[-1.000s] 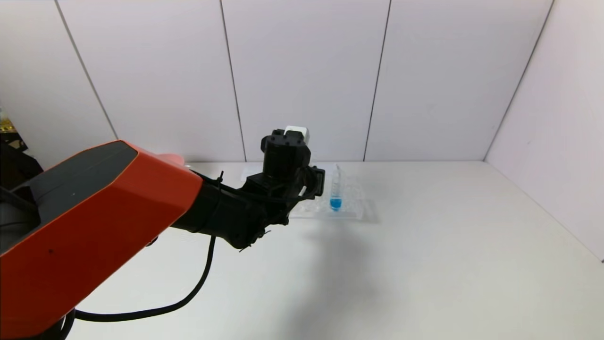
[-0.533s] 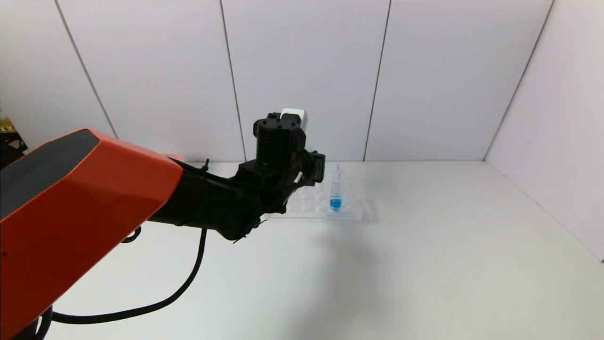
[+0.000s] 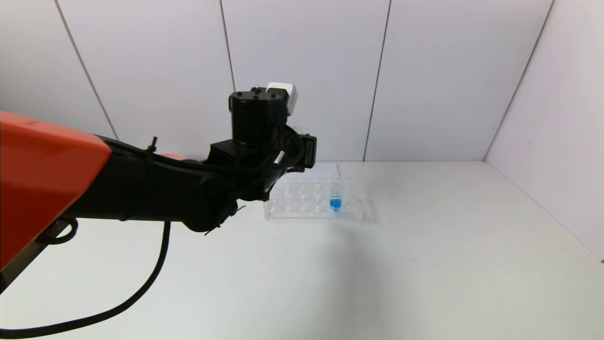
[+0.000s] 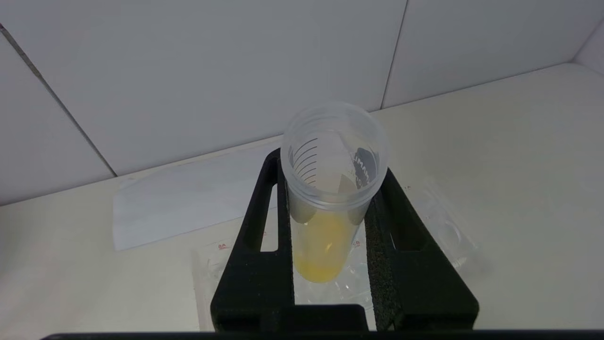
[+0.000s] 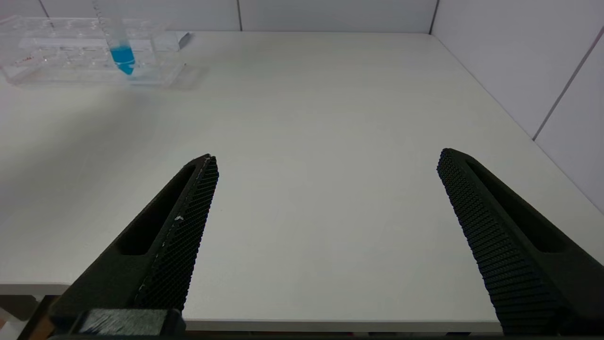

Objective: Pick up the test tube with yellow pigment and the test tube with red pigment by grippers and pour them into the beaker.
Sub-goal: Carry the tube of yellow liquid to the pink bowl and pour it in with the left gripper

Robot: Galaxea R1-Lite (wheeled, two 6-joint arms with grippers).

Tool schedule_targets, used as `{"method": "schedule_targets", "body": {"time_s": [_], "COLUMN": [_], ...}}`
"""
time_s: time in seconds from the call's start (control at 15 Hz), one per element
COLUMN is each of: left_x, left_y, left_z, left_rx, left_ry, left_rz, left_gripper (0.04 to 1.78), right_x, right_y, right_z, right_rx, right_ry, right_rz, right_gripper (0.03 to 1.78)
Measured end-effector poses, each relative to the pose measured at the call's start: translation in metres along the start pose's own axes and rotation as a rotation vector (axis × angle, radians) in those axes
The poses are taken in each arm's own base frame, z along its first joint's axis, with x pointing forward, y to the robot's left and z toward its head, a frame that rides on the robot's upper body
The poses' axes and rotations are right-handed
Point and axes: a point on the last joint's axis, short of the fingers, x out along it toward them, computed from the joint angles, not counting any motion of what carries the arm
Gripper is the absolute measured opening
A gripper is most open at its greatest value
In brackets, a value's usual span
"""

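Left wrist view: left hand (image 4: 330,226) clamps the test tube with yellow pigment (image 4: 325,208) upright, rack (image 4: 443,226) directly beneath.

Left gripper (image 4: 330,212) fingertips hidden behind own wrist in head view. Yellow tube (image 4: 328,203) unseen there too; its tip visible between fingers in wrist view. Right gripper (image 5: 325,165) absent from head view, finger bases cut by frame edge. Rack (image 3: 314,200) left end covered by arm.
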Motion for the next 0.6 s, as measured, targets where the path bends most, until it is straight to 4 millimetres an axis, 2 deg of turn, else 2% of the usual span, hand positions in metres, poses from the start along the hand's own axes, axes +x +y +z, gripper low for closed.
{"method": "schedule_targets", "body": {"time_s": [0.6], "left_x": [-0.050], "left_y": [0.054], "left_z": [0.038], "left_rx": [0.086], "left_ry": [-0.015], "left_rz": [0.109], "left_gripper": [0.45], "right_x": [0.000], "right_y": [0.000], "right_z": [0.000], "right_rx": [0.000], "right_ry": [0.001], "right_rz": [0.000], "right_gripper": [1.70]}}
